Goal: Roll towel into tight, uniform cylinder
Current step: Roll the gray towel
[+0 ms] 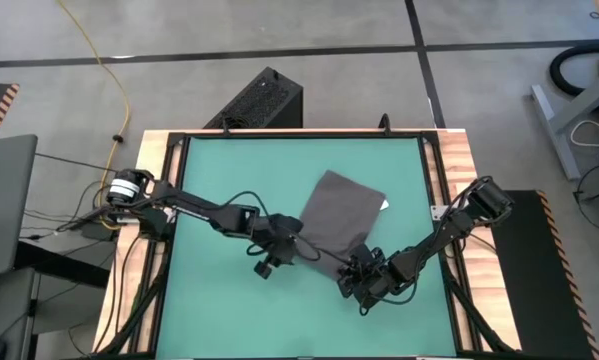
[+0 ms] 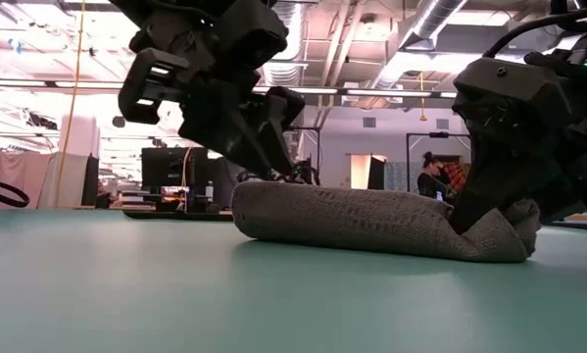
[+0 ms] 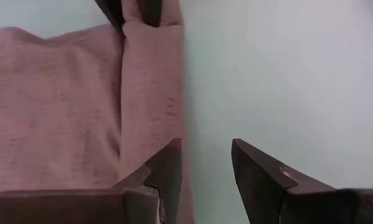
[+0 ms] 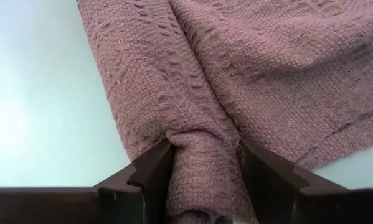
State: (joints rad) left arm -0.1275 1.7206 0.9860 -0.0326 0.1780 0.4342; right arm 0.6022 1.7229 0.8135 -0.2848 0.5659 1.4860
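The green-topped table [image 1: 209, 310] with its wooden rim carries the dark grey soft cloth towel [image 1: 341, 215], which lies tilted a little right of the table's middle, its flat part reaching toward the far edge and its near edge already turned over into a low, loose roll. A small white tag [image 1: 384, 206] shows at the towel's side toward the right edge. The right gripper [image 4: 202, 171] is at the end of that roll nearer the table's front right corner, its fingers closed on the rolled fold. The left gripper [image 3: 205, 165] sits at the roll's other end, its fingers apart, one over the fold's edge and one over bare table, clasping nothing. The rolling looks only begun, with most of the cloth still flat. Next, the left gripper probably needs to take its end so both ends turn evenly toward the far edge, keeping the roll tight.
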